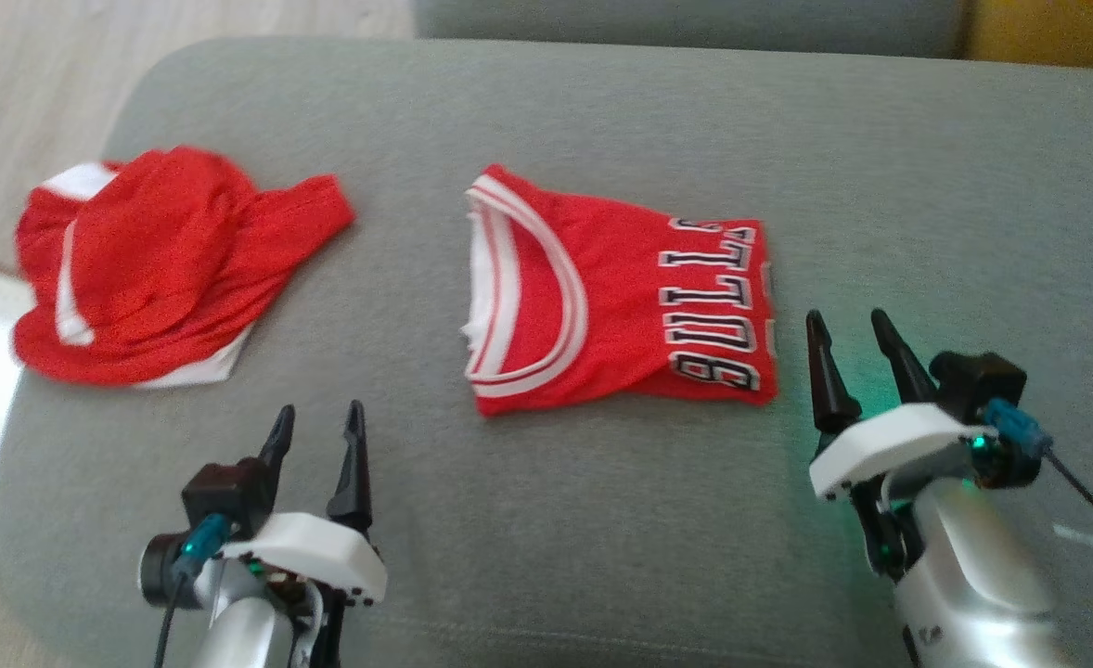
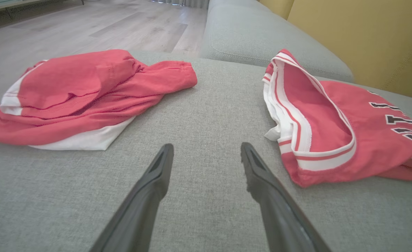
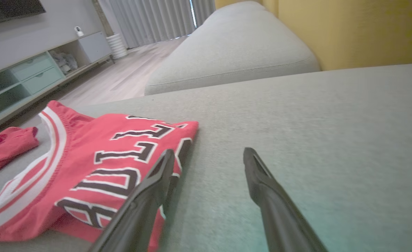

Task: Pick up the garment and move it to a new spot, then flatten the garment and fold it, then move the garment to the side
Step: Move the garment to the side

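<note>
Bulls jersey (image 1: 616, 297) lies folded; our left gripper (image 1: 320, 408) and right gripper (image 1: 847, 315) sit either side of it, both spread wide.

Grey sofa cushion (image 1: 602, 520) is carrying two red garments: folded Bulls jersey (image 1: 602, 306) lying mid-surface, crumpled red garment (image 1: 157, 269) lying near left edge.

The left gripper (image 1: 320, 408), at seven o'clock in the head view, and the right gripper (image 1: 848, 317), at four o'clock, match — two long, dark, tapering fingers (image 1: 353, 464) in a rounded white housing (image 1: 310, 552) with small dark screws. Silver forearms (image 1: 964, 566) — black wrist cameras (image 1: 978, 380), teal plugs (image 1: 1015, 425), black cables (image 1: 1080, 487).
</note>
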Robot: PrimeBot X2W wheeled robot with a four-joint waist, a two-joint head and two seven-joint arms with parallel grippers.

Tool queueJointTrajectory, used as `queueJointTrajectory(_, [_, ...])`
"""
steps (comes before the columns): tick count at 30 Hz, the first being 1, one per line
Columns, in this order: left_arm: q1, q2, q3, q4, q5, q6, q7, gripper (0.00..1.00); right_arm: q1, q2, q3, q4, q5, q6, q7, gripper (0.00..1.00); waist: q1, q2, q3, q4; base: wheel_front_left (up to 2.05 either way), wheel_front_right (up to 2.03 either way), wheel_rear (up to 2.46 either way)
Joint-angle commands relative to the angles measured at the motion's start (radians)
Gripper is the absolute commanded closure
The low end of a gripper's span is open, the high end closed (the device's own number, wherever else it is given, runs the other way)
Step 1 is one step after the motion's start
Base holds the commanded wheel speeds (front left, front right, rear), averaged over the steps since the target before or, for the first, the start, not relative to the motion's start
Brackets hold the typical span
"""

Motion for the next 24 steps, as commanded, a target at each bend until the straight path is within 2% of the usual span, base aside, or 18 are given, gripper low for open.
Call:
queueJointTrajectory(1, [-0.048, 0.009, 0.018, -0.035, -0.003, 0.001, -0.012, 0.00, -0.055, 0.008, 0.028, -0.012, 0.011, 0.007, -0.001, 0.00, 0.0000, 0.0000, 0.026, 0.064, 0.00, 0.00, 0.00])
queueJointTrajectory(6, [-0.045, 0.009, 0.011, -0.028, -0.030, 0.007, -0.012, 0.00, -0.109, 0.008, 0.012, 0.084, 0.039, 0.007, 0.028, 0.00, 0.0000, 0.0000, 0.043, 0.141, 0.00, 0.00, 0.00])
queueJointTrajectory(11, [-0.035, 0.009, 0.037, -0.024, -0.038, 0.008, -0.012, 0.00, -0.174, 0.008, -0.011, 0.209, -0.014, 0.007, 0.079, 0.00, 0.0000, 0.0000, 0.060, 0.171, 0.00, 0.00, 0.00])
queueJointTrajectory(12, [-0.034, 0.009, 0.040, -0.025, -0.037, 0.007, -0.012, 0.00, -0.180, 0.008, -0.010, 0.225, -0.017, 0.007, 0.086, 0.31, 0.0000, 0.0000, 0.061, 0.170, 0.00, 0.00, 0.00])
queueJointTrajectory(13, [-0.032, 0.009, 0.044, -0.026, -0.038, 0.007, -0.012, 0.00, -0.185, 0.008, -0.002, 0.240, -0.020, 0.007, 0.095, 0.77, 0.0000, 0.0000, 0.062, 0.167, 0.00, 0.00, 0.00])
queueJointTrajectory(14, [-0.031, 0.009, 0.046, -0.026, -0.039, 0.008, -0.012, 0.00, -0.190, 0.008, 0.005, 0.250, -0.013, 0.007, 0.098, 1.00, 0.0000, 0.0000, 0.061, 0.160, 0.00, 0.00, 0.00])
queueJointTrajectory(20, [-0.038, 0.009, 0.044, -0.027, -0.040, 0.001, -0.012, 0.00, -0.213, 0.008, 0.021, 0.267, 0.007, 0.007, 0.059, 1.00, 0.0000, 0.0000, 0.057, 0.092, 0.00, 0.00, 0.00])
queueJointTrajectory(24, [-0.047, 0.009, 0.047, -0.027, -0.032, -0.002, -0.012, 0.00, -0.231, 0.008, 0.033, 0.268, 0.023, 0.007, 0.035, 1.00, 0.0000, 0.0000, 0.052, -0.016, 0.00, 0.00, 0.00])
